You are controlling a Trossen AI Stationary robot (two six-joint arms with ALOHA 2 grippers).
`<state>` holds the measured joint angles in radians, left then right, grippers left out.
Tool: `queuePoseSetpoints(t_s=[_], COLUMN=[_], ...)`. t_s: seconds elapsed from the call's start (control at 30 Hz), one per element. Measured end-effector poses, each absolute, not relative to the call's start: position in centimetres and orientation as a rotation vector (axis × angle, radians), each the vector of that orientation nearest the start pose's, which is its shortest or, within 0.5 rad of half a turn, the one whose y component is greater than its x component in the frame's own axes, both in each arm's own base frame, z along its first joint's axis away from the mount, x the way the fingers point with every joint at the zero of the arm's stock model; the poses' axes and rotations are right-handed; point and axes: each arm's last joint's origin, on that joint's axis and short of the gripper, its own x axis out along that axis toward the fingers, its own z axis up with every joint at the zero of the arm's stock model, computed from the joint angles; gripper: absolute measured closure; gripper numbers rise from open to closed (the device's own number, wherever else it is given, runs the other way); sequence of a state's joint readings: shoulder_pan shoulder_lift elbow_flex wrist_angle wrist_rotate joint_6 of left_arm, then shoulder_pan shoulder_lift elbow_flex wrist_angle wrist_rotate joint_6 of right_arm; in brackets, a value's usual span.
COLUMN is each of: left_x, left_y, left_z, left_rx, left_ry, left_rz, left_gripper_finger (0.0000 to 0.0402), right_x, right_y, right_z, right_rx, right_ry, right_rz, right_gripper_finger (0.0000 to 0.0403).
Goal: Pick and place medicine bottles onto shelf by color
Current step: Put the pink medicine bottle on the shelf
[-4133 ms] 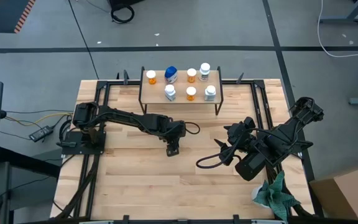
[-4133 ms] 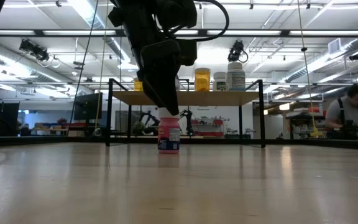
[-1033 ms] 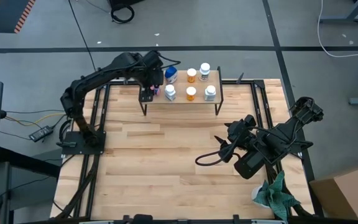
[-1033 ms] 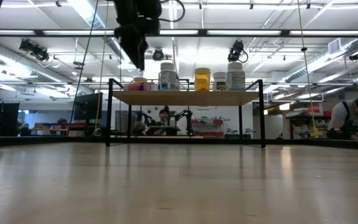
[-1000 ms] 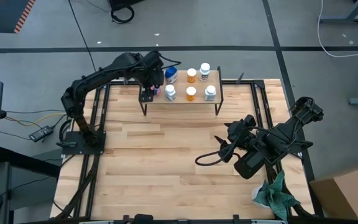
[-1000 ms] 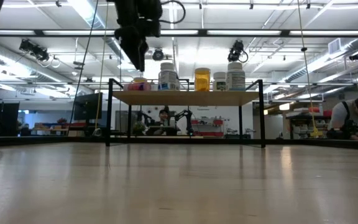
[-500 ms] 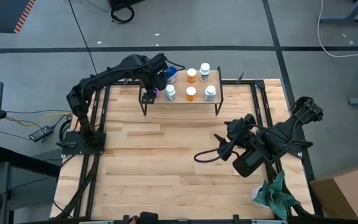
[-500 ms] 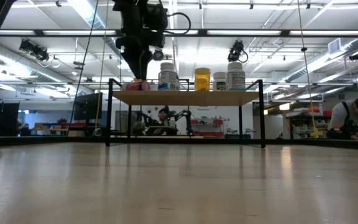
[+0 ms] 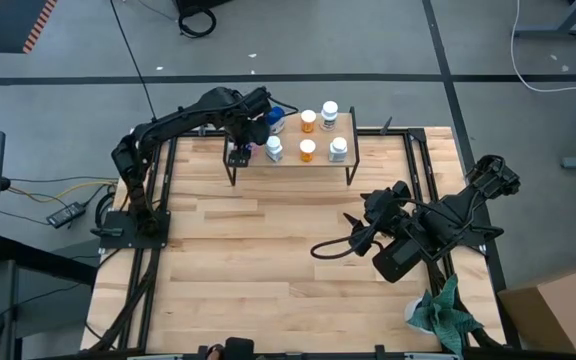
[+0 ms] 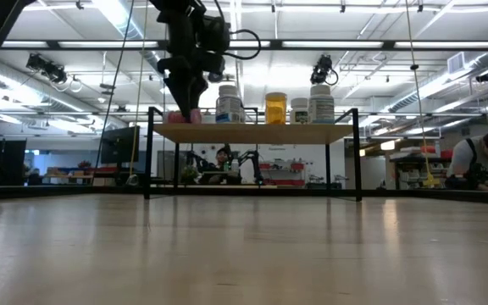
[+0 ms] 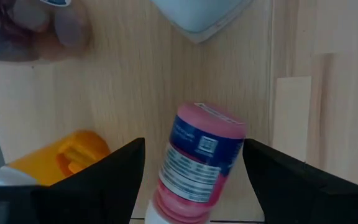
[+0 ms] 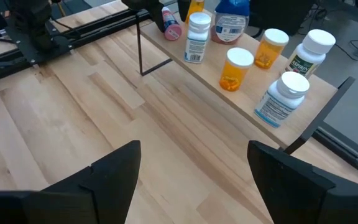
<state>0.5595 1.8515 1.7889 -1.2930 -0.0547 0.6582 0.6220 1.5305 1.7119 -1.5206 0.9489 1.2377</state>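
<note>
One pink bottle (image 11: 199, 163) is in play: the left end effector (image 9: 243, 146) has it between its fingers at the left end of the shelf (image 9: 320, 164). In the left wrist view it's tilted with a clear gap to each finger, so the jaws look open, or barely touching at most. I'd say it's being set down or just let go.

To do this well: make sure the base sits flat on the board before backing off, open evenly, then lift straight up. The orange bottle (image 11: 67, 155) is just beside it and the shelf edge is near, so a sideways exit could knock something over.

Views:
- High view shows the layout: other bottles in two rows and the right end effector (image 12: 191, 180) parked open over the desk (image 9: 268, 270), well apart. The arm hides most of the pink bottle there.
- Low view shows only a sliver of pink at the shelf's left end under the end effector (image 10: 185, 106).
- Right wrist view shows the pink bottle (image 12: 170, 28) leaning or lying, not upright.
</note>
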Motion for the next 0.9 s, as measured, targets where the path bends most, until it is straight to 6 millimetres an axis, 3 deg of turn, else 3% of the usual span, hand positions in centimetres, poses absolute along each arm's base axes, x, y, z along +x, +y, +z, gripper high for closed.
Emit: queuePoseSetpoints(t_s=[0.33, 0.53, 0.9], left_x=[30.6, 30.3, 30.4], left_y=[19.3, 18.8, 18.5], left_z=[30.6, 28.6, 28.8], left_rx=[0.194, 0.139, 0.118], left_ry=[1.424, 1.488, 1.484], left_rz=[0.049, 0.030, 0.054], left_gripper_finger=[0.0129, 0.0149, 0.0197], right_x=[22.4, 22.4, 22.4], right_y=[13.2, 13.2, 13.2], right_z=[38.8, 38.8, 38.8], right_rx=[0.182, 0.182, 0.161], right_ry=[0.592, 0.592, 0.600], right_rz=[-0.744, -0.744, -0.737], right_gripper_finger=[0.0101, 0.0101, 0.0101])
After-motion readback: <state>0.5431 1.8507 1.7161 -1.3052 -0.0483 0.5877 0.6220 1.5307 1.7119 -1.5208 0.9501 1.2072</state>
